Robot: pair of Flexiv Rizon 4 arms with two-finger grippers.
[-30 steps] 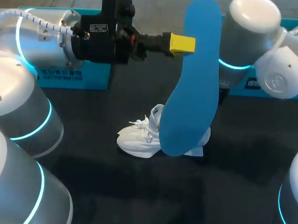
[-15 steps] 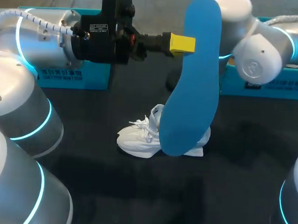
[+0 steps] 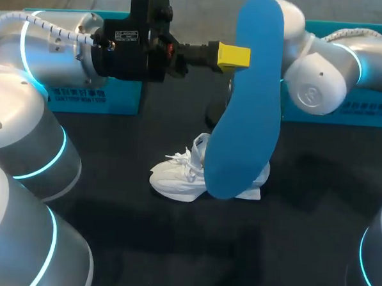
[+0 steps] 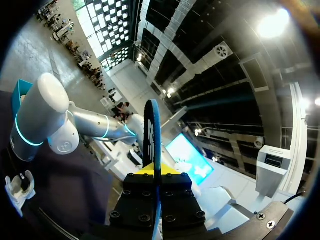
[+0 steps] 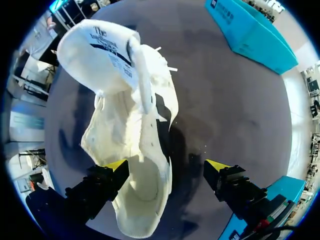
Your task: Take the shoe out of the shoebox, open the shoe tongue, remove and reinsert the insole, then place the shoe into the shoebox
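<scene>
Over the last second only the right arm (image 3: 316, 85) has moved: its pale joints have swung in from the far right corner toward the middle and now sit lower, just behind the insole, while the left arm, the insole and the shoe lie as they did. The left end effector (image 3: 234, 55) reaches across from the left, well above the worktop (image 3: 303, 206), its yellow-tipped fingers pinching the blue insole (image 3: 247, 101) near its upper end, so the insole hangs upright with its lower end in front of the white shoe (image 3: 183, 174). In the left wrist view the insole (image 4: 152, 130) shows edge-on, clamped in that end effector (image 4: 156, 172). The shoe rests on the dark worktop, outside the teal shoebox (image 3: 365, 112), which stands along the far edge; a second teal box piece (image 3: 94, 101) stands at the far left. In the right wrist view the right end effector (image 5: 167, 165) hovers over the heel end of the shoe (image 5: 135, 145) with its fingers spread wide, one tip by the shoe's side, the other over bare worktop, gripping nothing. The tongue (image 5: 100, 47) is folded forward, leaving the opening exposed.
</scene>
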